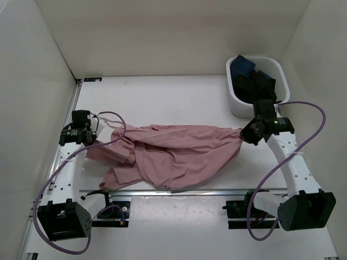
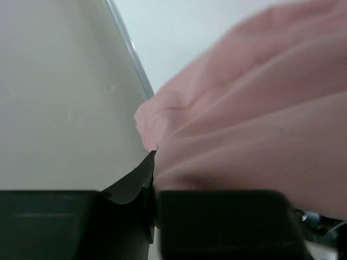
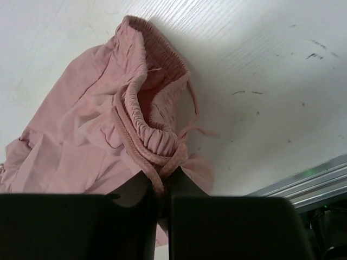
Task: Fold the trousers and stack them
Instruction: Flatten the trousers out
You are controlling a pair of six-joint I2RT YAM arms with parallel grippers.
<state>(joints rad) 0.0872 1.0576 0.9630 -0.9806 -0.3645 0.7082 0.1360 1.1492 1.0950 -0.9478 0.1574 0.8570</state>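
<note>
The dusty-pink trousers (image 1: pixel 173 154) lie crumpled across the middle of the table, stretched between both arms. My left gripper (image 1: pixel 96 135) is shut on the trousers' left end; in the left wrist view the pink fabric (image 2: pixel 255 124) fills the right side and runs into the closed jaws of the left gripper (image 2: pixel 152 187). My right gripper (image 1: pixel 244 132) is shut on the trousers' right end. In the right wrist view the right gripper (image 3: pixel 161 187) pinches the gathered waistband and its drawstring (image 3: pixel 149 143), held a little above the table.
A white bin (image 1: pixel 271 65) with dark black and blue clothes (image 1: pixel 255 81) stands at the back right, just behind my right arm. A metal rail (image 1: pixel 184 190) runs along the near edge. White walls close in the left, back and right sides.
</note>
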